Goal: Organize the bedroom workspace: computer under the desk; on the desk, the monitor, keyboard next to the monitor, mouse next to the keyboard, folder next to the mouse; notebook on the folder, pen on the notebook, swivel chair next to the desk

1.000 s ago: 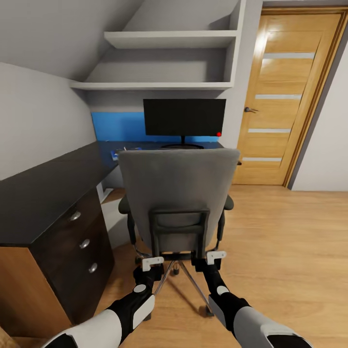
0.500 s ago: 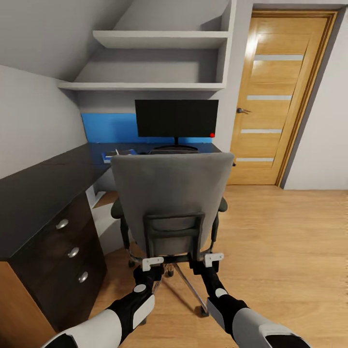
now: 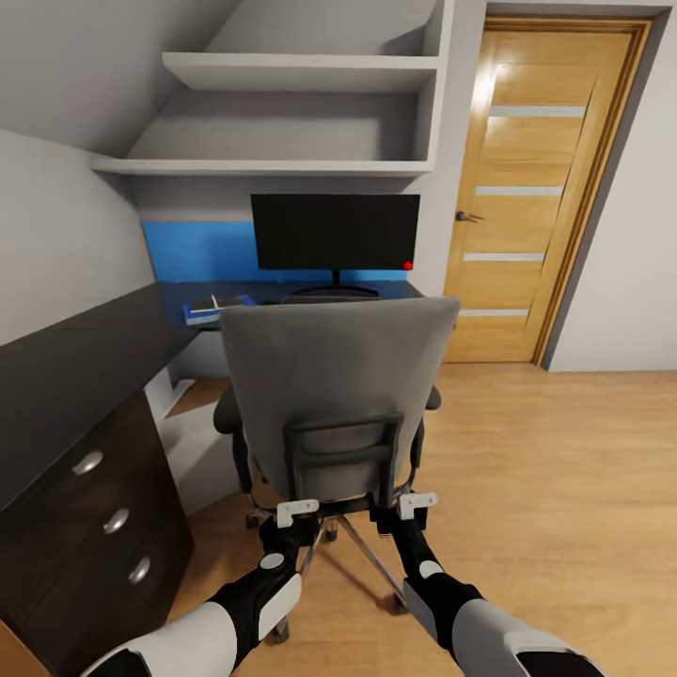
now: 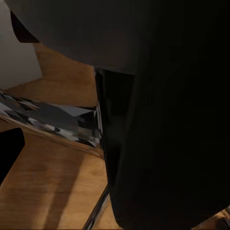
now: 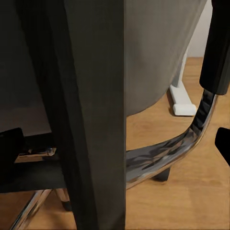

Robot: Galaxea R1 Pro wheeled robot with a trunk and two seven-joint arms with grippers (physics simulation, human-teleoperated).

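Your left gripper (image 3: 290,523) and right gripper (image 3: 395,515) sit at the lower back frame of the swivel chair (image 3: 334,395); whether the jaws are clamped on it or merely pressed against it cannot be told. The chair lies dead ahead at 12 o'clock, both arms equally near. The desk (image 3: 66,376) runs from 9 to 12 o'clock beyond it, monitor (image 3: 335,231) at 12.

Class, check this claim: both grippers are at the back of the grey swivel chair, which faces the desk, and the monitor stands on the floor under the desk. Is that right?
Not quite. The head view shows the monitor standing on the desk, not on the floor. The rest holds: the left gripper and right gripper are at the back of the swivel chair, which faces the desk.
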